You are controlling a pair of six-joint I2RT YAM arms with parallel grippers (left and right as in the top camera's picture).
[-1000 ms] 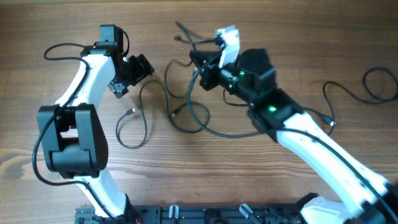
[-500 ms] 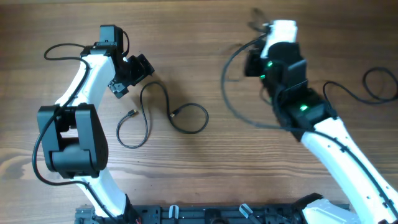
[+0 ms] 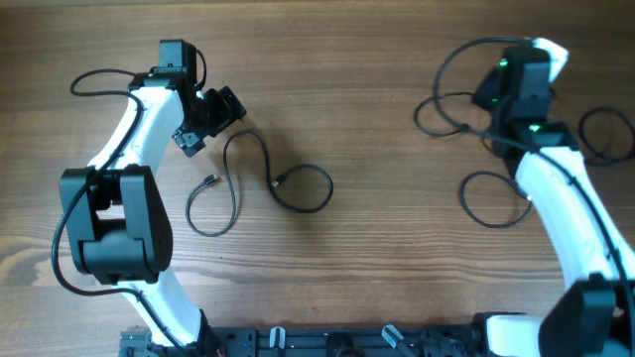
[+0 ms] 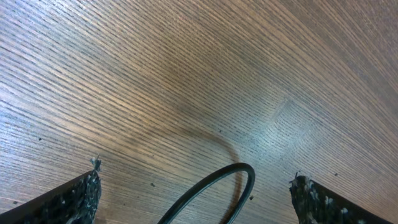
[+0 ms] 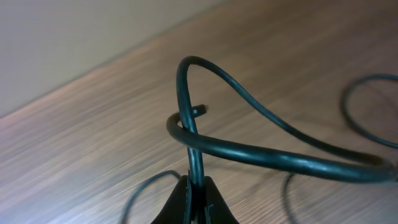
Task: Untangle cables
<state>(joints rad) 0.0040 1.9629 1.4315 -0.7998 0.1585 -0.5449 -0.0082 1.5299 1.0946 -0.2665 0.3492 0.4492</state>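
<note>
Right end effector, pinching a cable, had swung from centre to upper right; left end effector stayed spread.

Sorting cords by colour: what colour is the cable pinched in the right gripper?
The cable is black, seen best in the right wrist view.

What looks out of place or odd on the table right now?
Nothing is damaged or spilled. The one oddity: the cable pinched in the right fingers crosses over itself in a loop, so it is not yet straightened. A second cable lies loose by the open left fingers.
</note>
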